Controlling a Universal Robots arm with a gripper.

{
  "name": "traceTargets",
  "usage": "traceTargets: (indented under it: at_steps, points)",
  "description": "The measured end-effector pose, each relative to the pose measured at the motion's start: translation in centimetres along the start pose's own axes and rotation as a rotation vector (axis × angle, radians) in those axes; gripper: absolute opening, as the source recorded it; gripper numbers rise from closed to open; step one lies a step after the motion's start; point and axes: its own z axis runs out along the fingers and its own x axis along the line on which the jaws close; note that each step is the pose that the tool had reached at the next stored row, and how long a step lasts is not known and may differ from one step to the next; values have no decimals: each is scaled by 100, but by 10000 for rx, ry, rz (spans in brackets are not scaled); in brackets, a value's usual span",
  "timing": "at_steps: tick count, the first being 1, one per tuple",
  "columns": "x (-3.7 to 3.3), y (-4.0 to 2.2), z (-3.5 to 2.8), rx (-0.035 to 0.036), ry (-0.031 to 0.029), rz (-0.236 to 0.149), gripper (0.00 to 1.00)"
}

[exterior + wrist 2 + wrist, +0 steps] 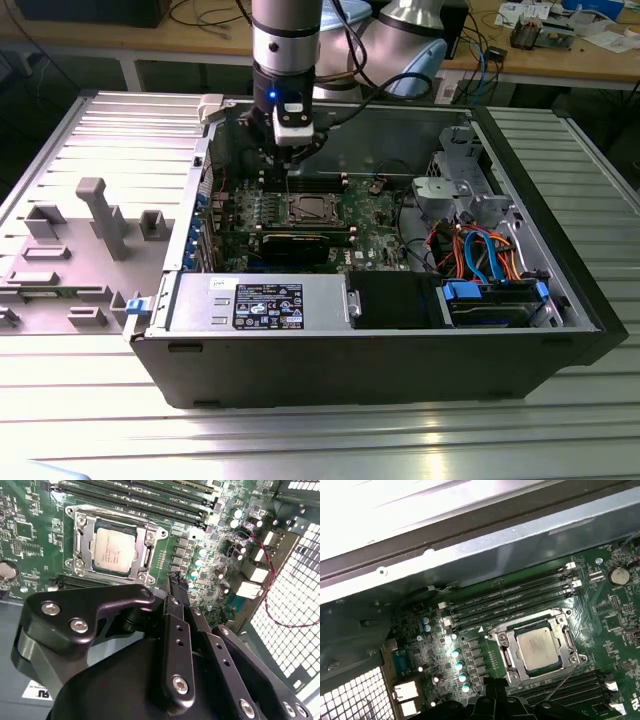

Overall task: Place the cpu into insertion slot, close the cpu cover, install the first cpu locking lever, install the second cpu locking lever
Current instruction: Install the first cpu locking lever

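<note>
The pincer (176, 582) hung low inside the open computer case (400, 370), its black fingers drawn together at the tips with nothing between them. It was close to the socket (120, 526) but not touching it. The arm (285, 40) stood upright above it, a silver and black column reaching straight down over the green board (30, 510).

In both wrist views the chip (114, 550) sat in the socket, a flat square with a dull silver face. The faint print on it was too small to read. The cover (79, 542), a thin metal frame with a square window, lay flat around the chip. In the first wrist view a thin metal rod (562, 684) slanted away from one corner of the frame; I could not tell whether it was latched.

Long dark memory slots (135, 495) ran beside the socket. Nearer the case front, a silver box carried a black label (268, 305) with white print. The case stood on a ribbed metal desk (300, 440), beside a grey moulded block (100, 215).
</note>
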Motion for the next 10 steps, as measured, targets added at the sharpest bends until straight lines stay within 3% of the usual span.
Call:
traceTargets:
  at_steps: [1, 8, 10]
  points:
    - [108, -31, 5, 3, -6, -217, 11]
    - [117, -34, 5, 5, -7, -220, 11]
    - [117, -35, 5, 21, -4, -578, 11]
